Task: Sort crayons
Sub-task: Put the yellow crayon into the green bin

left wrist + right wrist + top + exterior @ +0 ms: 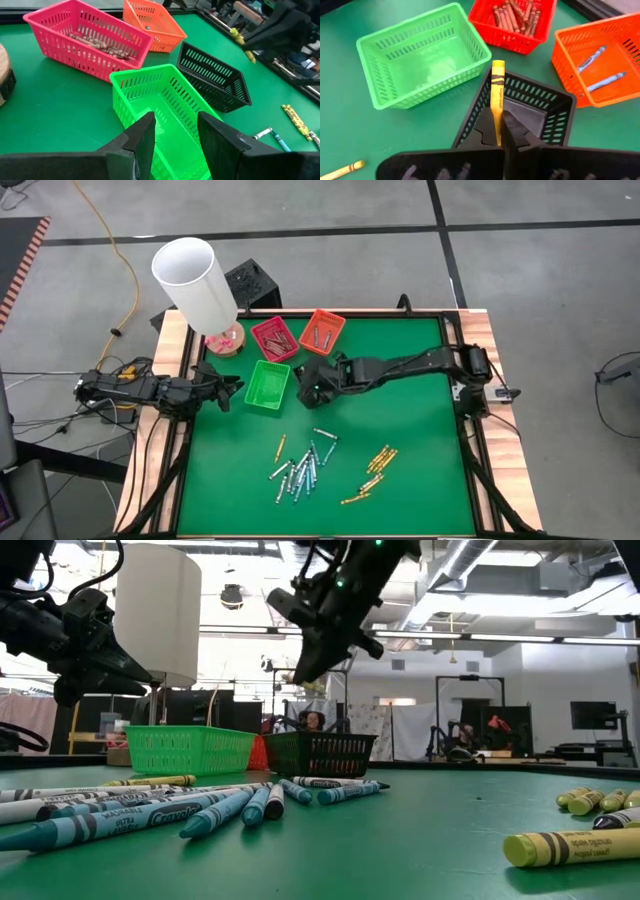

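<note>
From above, you are seeing the right gripper [312,387] reaching across the green table [420,470] to the black tray [313,372], which is sitting just right of the green tray [267,386]; the red tray [274,338] and orange tray [322,331] are lying behind them. The left gripper [230,392] is waiting at the table's left edge, beside the green tray. Loose crayons [302,468] are lying in front: a blue and grey cluster, with yellow ones to its right. In the low view, you are looking past blue crayons [215,810] and a yellow one [570,845] to the green tray [190,750] and black tray [320,753], with the right gripper [310,665] hanging above the black one. In the left wrist view, the left gripper [175,137] is standing part open and empty, pointing at the green tray [165,100]. In the right wrist view, the right gripper [498,131] is pinching a yellow crayon [496,90] tight, holding it upright over the black tray [540,107]; brown crayons are lying in the red tray [492,25], two blue ones in the orange tray [567,50].
</note>
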Controlling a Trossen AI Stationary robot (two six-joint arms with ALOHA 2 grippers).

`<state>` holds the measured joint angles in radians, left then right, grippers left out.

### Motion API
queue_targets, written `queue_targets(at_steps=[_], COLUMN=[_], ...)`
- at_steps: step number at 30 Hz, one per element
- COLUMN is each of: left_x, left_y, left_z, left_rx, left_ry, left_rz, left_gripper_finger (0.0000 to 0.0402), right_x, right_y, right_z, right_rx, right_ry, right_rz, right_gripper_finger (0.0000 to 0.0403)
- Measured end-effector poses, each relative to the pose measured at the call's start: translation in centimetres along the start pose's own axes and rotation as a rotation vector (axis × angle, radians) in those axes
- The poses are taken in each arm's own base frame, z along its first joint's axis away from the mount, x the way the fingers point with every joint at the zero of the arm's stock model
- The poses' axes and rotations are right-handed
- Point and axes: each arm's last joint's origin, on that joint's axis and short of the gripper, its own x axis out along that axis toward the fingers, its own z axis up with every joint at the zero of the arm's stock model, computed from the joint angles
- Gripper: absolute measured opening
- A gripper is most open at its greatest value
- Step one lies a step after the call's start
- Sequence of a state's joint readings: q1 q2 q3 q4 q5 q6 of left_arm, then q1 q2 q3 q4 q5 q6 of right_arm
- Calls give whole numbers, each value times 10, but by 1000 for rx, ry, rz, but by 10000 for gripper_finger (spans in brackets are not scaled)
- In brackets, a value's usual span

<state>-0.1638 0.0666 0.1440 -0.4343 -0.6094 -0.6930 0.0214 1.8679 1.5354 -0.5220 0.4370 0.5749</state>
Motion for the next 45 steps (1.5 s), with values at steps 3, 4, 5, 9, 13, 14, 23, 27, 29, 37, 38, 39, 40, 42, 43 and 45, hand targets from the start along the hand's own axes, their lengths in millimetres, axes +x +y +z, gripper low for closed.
queue_targets(at_steps=[3, 4, 5, 9, 13, 14, 23, 27, 29, 37, 38, 39, 40, 42, 43, 45], left_x=[0, 0, 0, 0, 0, 0, 0, 0, 0, 1, 1, 1, 1, 1, 1, 1], left_y=[0, 0, 0, 0, 0, 0, 0, 0, 0, 0, 0, 0, 0, 0, 0, 0], left_z=[0, 0, 0, 0, -1, -1, -1, -1, -1, -1, -1, -1, -1, -1, -1, -1], left_rx=[0, 0, 0, -7, -2, -6, -9, -3, -3, -4, -3, -4, -3, -3, -3, -4], left_ry=[1, 1, 1, 6, 15, 15, 16, 19, 20, 21, 21, 21, 19, 19, 19, 19], left_rz=[0, -1, -1, -7, -16, -15, -16, -14, -15, -13, -12, -12, -10, -10, -11, -10], left_gripper_finger=[137, 137, 137, 137, 137, 137, 137, 137, 137, 137, 137, 137, 137, 137, 137, 137], right_x=[5, 6, 8, 18, 25, 27, 53, 55, 54, 23, 18, 15, 12, 11, 12, 14], right_y=[-4, -5, -7, -14, -21, -22, -25, -26, -28, -52, -56, -60, -64, -73, -76, -84], right_z=[-4, -6, -8, -12, -13, -13, -22, -23, -20, 8, 14, 19, 24, 34, 39, 48], right_rx=[0, -2, -3, 15, 46, 63, 73, 73, 64, 51, 52, 58, 61, 57, 55, 67], right_ry=[29, 48, 65, 87, 94, 87, 126, 138, 131, 71, 48, 17, -15, -87, -126, -188], right_rz=[11, 20, 30, 62, 78, 81, 99, 108, 115, 109, 109, 102, 82, 50, 38, 22], right_gripper_finger=[1, 1, 1, 1, 1, 1, 1, 1, 1, 1, 1, 1, 1, 1, 1, 1])
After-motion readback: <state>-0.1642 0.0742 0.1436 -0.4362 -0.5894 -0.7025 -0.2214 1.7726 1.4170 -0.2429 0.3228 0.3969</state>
